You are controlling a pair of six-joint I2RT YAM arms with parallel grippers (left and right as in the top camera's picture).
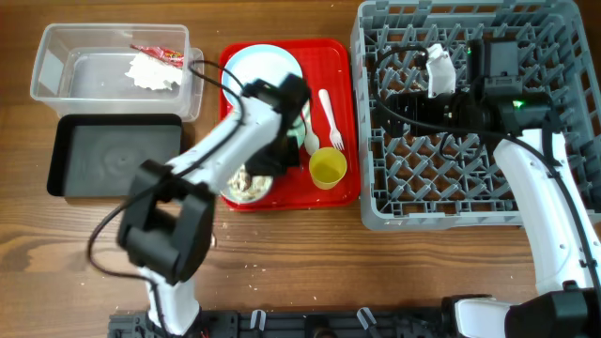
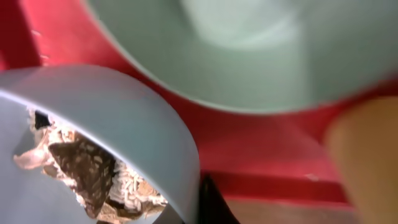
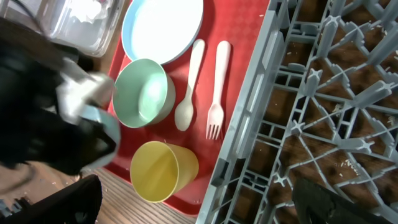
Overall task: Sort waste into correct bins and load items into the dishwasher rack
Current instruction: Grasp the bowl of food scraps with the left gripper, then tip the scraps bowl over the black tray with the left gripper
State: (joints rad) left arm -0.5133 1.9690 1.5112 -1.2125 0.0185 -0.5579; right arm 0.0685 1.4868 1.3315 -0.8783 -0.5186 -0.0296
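The left gripper [image 1: 274, 161] hung low over the pale blue bowl [image 2: 124, 118] of food scraps [image 2: 93, 174] on the red tray [image 1: 343, 56]; its fingers clasped the rim. Beside it lay the mint bowl [image 3: 142, 93], plate [image 3: 163, 28], white spoon [image 3: 189, 81], fork [image 3: 217, 81] and yellow cup [image 3: 163, 169]. The right gripper [image 3: 199, 206] hovered over the grey dishwasher rack [image 1: 451, 211], fingers spread wide, holding nothing. The red wrapper [image 1: 158, 53] and tissue [image 1: 150, 72] sat in the clear tub [image 1: 56, 56], beside the black tray [image 1: 113, 155].
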